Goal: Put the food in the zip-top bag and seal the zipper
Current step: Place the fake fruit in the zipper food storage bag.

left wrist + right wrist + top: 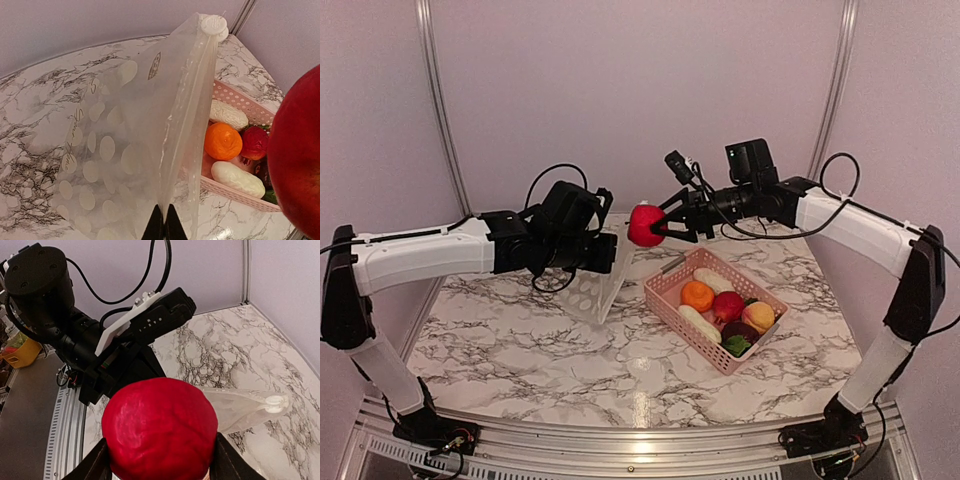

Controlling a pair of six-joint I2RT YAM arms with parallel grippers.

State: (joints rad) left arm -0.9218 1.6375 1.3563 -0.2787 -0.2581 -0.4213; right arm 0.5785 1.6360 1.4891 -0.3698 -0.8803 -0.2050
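My left gripper [164, 225] is shut on the mouth edge of the polka-dot zip-top bag [595, 277], which hangs from it above the table; the bag [125, 145] fills the left wrist view, its whitish zipper slider [215, 25] at the far end. My right gripper [665, 225] is shut on a red round toy fruit [644, 224] and holds it in the air just right of the bag's mouth; the fruit [160, 430] fills the lower middle of the right wrist view. The other food lies in the pink basket [665, 300]: an orange piece [697, 296], white oblong ones [712, 280], a red one [727, 306], a peach one [758, 316].
The pink basket stands right of centre on the marble table [520, 350]. The left arm's wrist [125, 340] is close behind the red fruit in the right wrist view. Pale lilac walls enclose the back and sides.
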